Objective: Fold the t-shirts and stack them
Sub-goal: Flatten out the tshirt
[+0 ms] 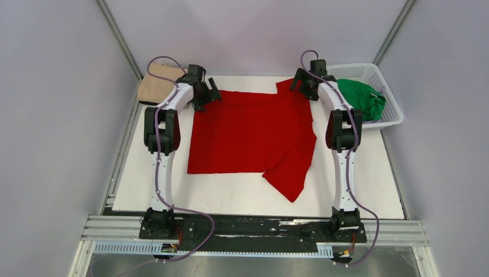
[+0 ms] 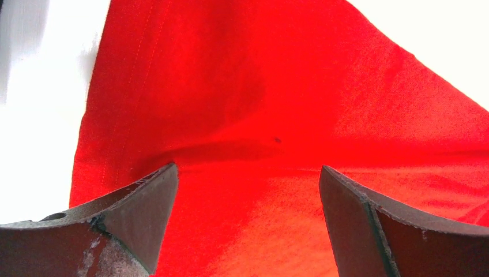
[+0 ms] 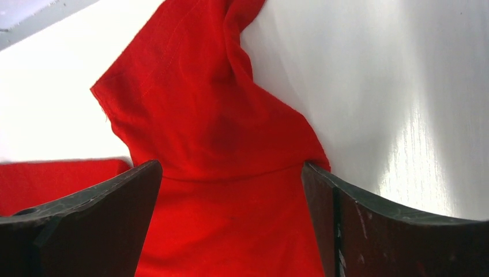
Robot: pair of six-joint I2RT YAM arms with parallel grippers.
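Three t-shirts are in view. The red t-shirt (image 1: 248, 135) lies spread mostly flat across the middle of the white table (image 1: 230, 193). One sleeve (image 1: 291, 173) angles out toward the near right, and the far right corner is bunched into a loose fold. The tan t-shirt (image 1: 158, 85) lies folded in a flat rectangle at the table's far left corner, partly hidden behind the left arm. The green t-shirt (image 1: 360, 97) lies crumpled inside a white lattice basket (image 1: 392, 109) just beside the table's far right corner.

The left gripper (image 1: 209, 95) is at the red shirt's far left corner, its jaws spread wide with red cloth below and between them, nothing clamped. The right gripper (image 1: 301, 85) is at the bunched far right corner, jaws likewise wide apart and holding nothing.
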